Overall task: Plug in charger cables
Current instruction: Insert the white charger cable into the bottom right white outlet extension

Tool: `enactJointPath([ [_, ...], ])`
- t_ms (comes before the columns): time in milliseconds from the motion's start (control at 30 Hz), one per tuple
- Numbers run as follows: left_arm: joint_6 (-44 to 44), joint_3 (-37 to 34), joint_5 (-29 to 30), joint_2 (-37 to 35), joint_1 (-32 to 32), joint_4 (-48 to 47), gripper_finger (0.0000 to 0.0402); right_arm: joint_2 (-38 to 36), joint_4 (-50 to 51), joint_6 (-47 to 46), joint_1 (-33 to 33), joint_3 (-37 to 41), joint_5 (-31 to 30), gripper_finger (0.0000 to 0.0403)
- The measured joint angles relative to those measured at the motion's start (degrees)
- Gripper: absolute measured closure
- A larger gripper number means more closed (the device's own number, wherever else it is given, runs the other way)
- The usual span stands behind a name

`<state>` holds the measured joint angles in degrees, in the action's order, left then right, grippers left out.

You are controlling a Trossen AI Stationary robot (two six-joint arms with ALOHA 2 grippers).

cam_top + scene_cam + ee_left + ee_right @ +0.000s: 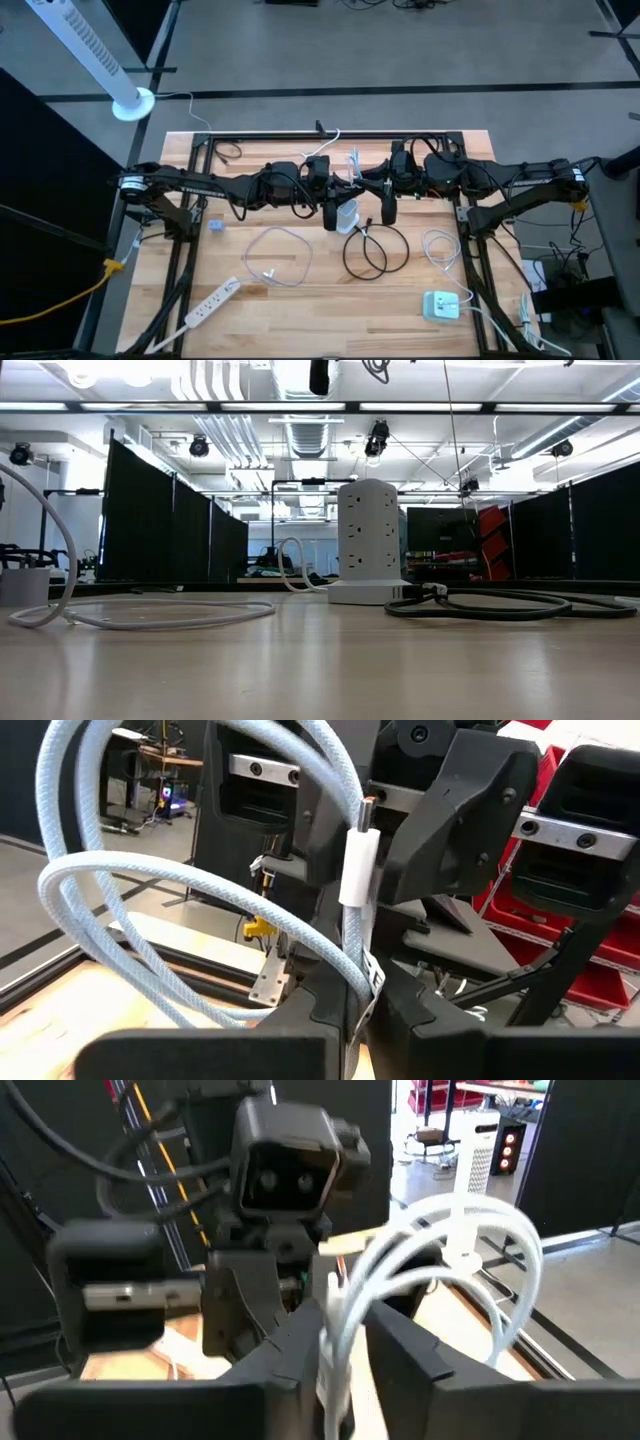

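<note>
Left wrist view had the left gripper clenched on a floppy, light white cable just behind its stiff plug, the best place to hold it, while the right gripper straddled the same cable's loop, grip unclear.

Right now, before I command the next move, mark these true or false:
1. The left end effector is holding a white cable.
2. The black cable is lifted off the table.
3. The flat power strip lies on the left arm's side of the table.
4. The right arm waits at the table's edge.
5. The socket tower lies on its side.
1. True: the left end effector is shut on the white braided cable.
2. False: the black cable lies looped on the table beside the socket tower.
3. True: the flat power strip lies there.
4. False: the right end effector is at mid-table, facing the left one.
5. False: the socket tower stands upright.
</note>
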<state>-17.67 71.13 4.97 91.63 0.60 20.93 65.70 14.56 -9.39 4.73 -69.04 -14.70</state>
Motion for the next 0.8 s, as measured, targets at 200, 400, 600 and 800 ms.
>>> enactJointPath([
  [200,0.0,0.0,0.0,-0.53,0.0,-2.2,0.0395,-1.43,2.41,-1.07,0.0,0.0,-0.55,0.0288],
  [400,0.0,0.0,0.0,-0.58,0.0,-2.89,0.0395,-3.91,2.71,-1.59,0.56,0.0,-0.31,0.028],
  [600,0.03,0.0,0.0,-0.58,0.0,-4.45,0.0395,-3.93,2.59,-4.12,2.73,-0.02,5.24,0.0302],
  [800,0.66,0.0,0.0,-0.58,0.0,-4.27,0.0395,-1.76,3.63,-4.17,3.35,0.0,5.19,0.0342],
])
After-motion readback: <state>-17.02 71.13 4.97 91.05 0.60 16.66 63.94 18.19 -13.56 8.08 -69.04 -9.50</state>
